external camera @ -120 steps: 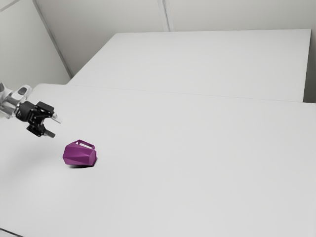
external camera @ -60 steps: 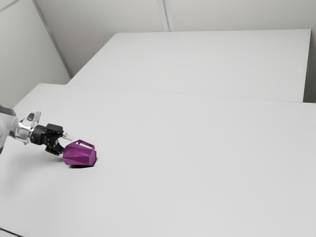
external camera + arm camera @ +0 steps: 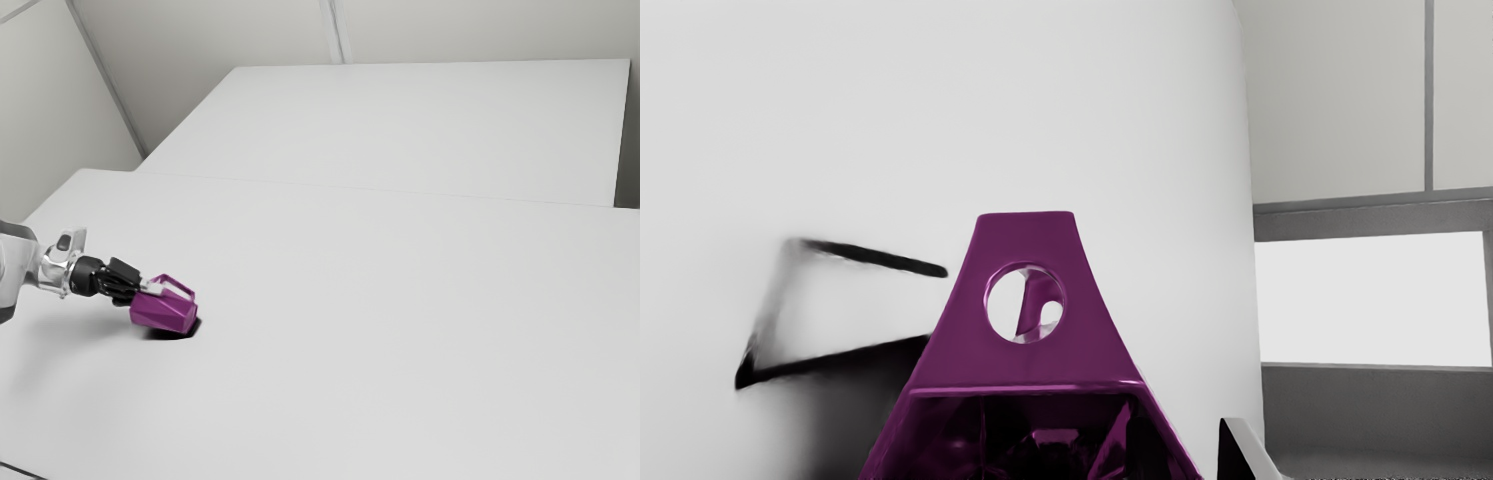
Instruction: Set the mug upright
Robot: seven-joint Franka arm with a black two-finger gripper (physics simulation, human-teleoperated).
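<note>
Jaws (image 3: 147,291) at the mouth end of the mug (image 3: 163,312); their spread cannot be told. Mug tipped over the desk (image 3: 400,320), handle (image 3: 1026,365) uppermost, long axis leading outward; righting it likely requires raising the mouth end.

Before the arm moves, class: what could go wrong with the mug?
The mug is on its side, so it may roll or skid instead of rising. The pincer is at its mouth end, so the base could swing or drag. The handle juts up close by and might get knocked.
</note>
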